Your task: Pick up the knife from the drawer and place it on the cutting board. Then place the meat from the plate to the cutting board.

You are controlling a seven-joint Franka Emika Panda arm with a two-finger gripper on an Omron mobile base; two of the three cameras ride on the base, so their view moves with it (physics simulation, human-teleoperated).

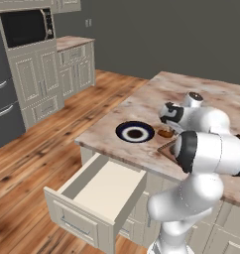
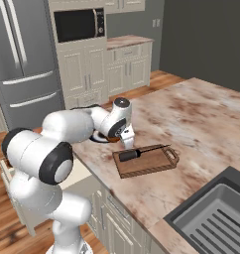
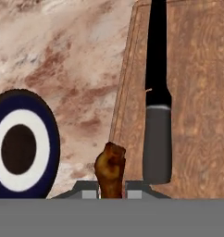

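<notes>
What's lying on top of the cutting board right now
The knife lies on the cutting board. The meat is gripped in the hand near the board's edge; the arm hides whether any of it overlaps the board.

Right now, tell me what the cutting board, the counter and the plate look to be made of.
Cutting board: brown wood, matte, visible grain. Counter: polished stone, perhaps marble or granite, judging by mottled pink-brown veining. Plate: probably glazed ceramic, navy rim and white ring, smooth; it could be plastic.
</notes>
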